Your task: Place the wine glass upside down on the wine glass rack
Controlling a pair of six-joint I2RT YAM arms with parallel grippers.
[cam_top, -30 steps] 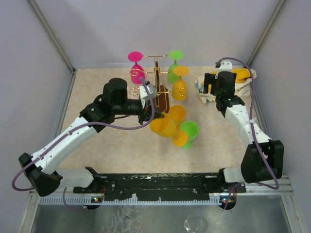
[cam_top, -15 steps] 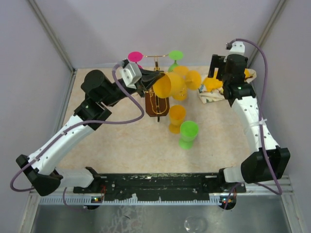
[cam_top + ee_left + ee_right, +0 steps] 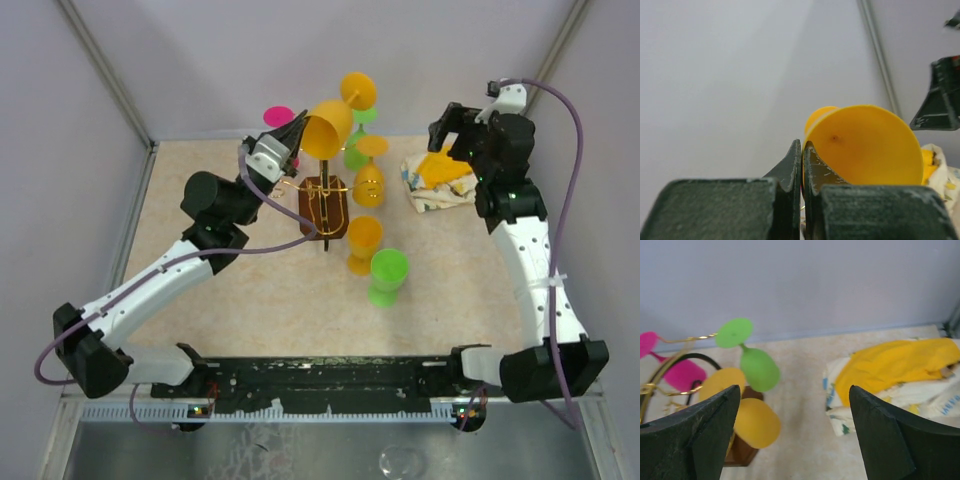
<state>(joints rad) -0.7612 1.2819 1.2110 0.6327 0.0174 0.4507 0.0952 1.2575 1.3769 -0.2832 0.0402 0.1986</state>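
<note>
Now, left gripper (image 3: 802, 145): fingers pinched almost together on the rim wall of the wine glass (image 3: 328, 128), with only a hairline gap between them.
Wine glass: orange-yellow, held aloft and tilted, bowl just above the top of the wine glass rack (image 3: 325, 190), foot pointing up and far-right; it is on none of the arms.
Right gripper (image 3: 794, 390): fingers spread wide with nothing between them, hanging over the yellow-and-white cloth (image 3: 440, 180) at far right.
Wine glass rack: gold wire on a brown base, mid-table. A pink glass (image 3: 682, 374) hangs on its left; a green glass (image 3: 759, 369) and an orange glass (image 3: 370, 183) hang on its right.
Room: bare table (image 3: 175, 175) lies left of the base. A second orange glass (image 3: 363, 238) and second green glass (image 3: 388, 272) sit near-right. The back wall (image 3: 400, 60) is close behind.
Change: half a second back the wine glass was level with the top arms; it is higher now.
</note>
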